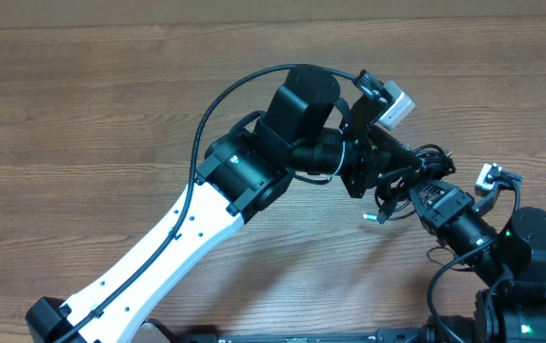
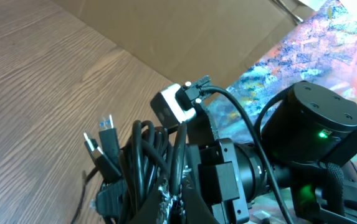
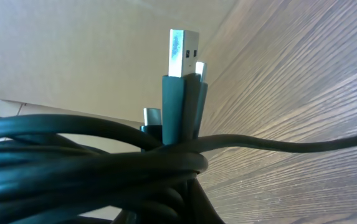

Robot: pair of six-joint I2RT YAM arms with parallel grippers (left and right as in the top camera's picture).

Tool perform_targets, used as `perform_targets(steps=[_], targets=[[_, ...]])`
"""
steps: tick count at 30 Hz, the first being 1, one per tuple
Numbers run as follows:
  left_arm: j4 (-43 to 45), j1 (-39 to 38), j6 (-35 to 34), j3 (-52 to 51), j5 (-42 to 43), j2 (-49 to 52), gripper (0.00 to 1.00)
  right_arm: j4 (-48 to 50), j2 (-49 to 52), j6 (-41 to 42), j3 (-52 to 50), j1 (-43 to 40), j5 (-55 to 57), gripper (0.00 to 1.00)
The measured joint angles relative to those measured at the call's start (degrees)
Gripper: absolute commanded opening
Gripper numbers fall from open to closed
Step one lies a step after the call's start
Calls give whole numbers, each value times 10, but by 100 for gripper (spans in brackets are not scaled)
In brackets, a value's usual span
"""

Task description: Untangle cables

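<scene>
Robot lab: wooden table [image 1: 63, 114], cardboard backdrop [image 2: 184, 31]

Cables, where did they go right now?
In the overhead view, the cables are bunched up over the right side of the table, just where the left gripper and right gripper meet.

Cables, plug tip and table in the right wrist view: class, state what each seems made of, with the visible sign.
Cables: probably plastic or rubber sheath, dark, smooth, faint sheen along the curves. Plug tip: bright silvery metal shell with square holes. Table: wood or wood-look laminate, matte, streaky grain lines; which one cannot be told.
</scene>
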Motion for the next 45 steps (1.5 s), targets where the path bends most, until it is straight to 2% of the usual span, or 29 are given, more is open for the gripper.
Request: perform_targets(steps=[1, 3, 5, 8, 11, 18, 23, 34, 36, 40, 42, 45], targets=[[-4, 0, 0, 0, -5, 0, 17, -2, 0, 0, 0, 0, 0, 4], [-24, 0, 5, 0, -23, 0, 50, -5, 0, -1, 0, 0, 3, 4], [-55, 0, 4, 0, -46, 0, 72, -12, 2, -1, 0, -1, 12, 4], [-95, 0, 16, 0, -77, 0, 90, -33, 6, 0, 0, -1, 20, 4], [-134, 0, 35, 0, -113, 0, 99, -49, 7, 2, 0, -1, 21, 4], [-214, 0, 58, 0, -236, 0, 100, -67, 4, 10, 0, -1, 16, 4], [-220, -3, 41, 0, -282, 0, 99, -67, 7, 13, 0, -1, 14, 4], [-216, -4, 47, 0, -259, 0, 99, -67, 6, 14, 0, -1, 12, 4], [-216, -7, 56, 0, -247, 0, 94, -67, 6, 14, 0, -1, 8, 4], [-216, -11, 80, 0, -202, 0, 76, -67, 6, 14, 0, -1, 5, 4], [-216, -11, 91, 0, -183, 0, 77, -67, 6, 13, 0, -1, 5, 4], [-216, -11, 103, 0, -162, 0, 86, -67, 6, 14, 0, -1, 4, 4]])
